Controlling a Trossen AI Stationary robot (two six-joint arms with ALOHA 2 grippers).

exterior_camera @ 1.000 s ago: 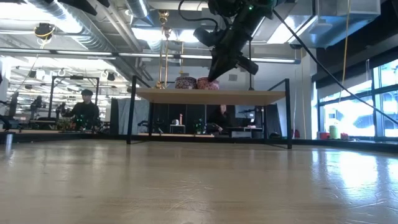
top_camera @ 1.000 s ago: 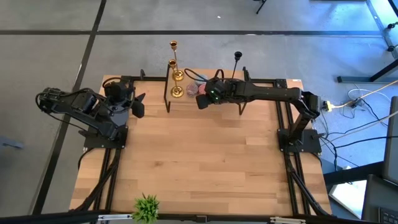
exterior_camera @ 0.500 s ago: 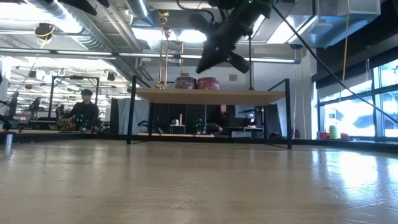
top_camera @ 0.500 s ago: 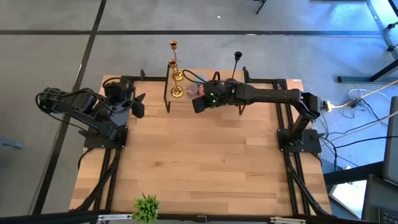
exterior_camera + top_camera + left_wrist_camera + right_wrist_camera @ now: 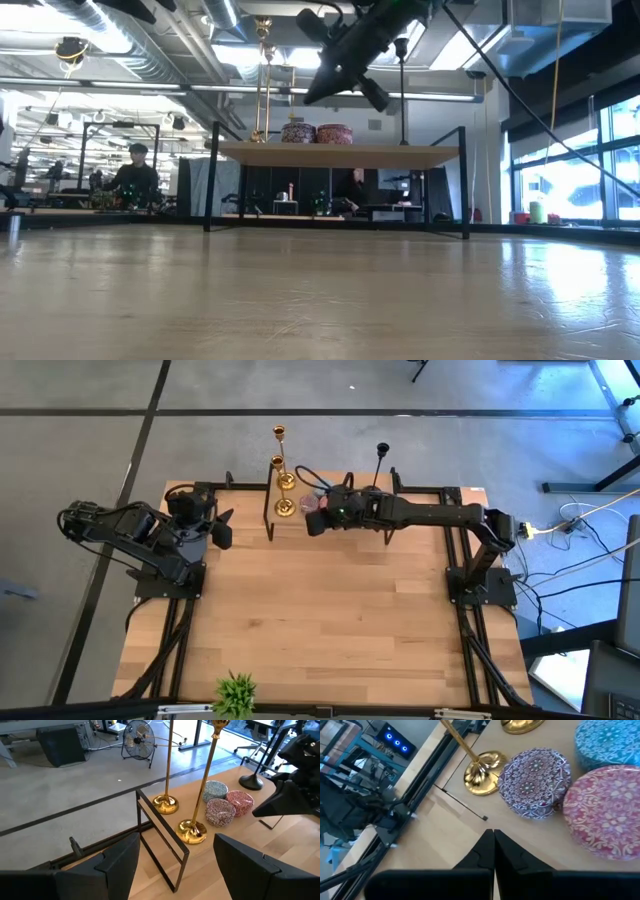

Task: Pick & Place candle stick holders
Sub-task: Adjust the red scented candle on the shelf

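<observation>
Beyond the right gripper [image 5: 493,836], the teal tin [image 5: 610,742] and red tin [image 5: 607,812] run off the frame edge. The gold candle stick holders [image 5: 197,790] lose their tops in the left wrist view.

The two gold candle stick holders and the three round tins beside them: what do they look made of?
The gold candle stick holders look like polished brass or brass-plated metal: mirror-bright bases with sharp reflections. The round tins, purple, pink and teal, carry fine printed floral patterns with a matte look; painted metal seems likely, but card or ceramic cannot be ruled out.
</observation>
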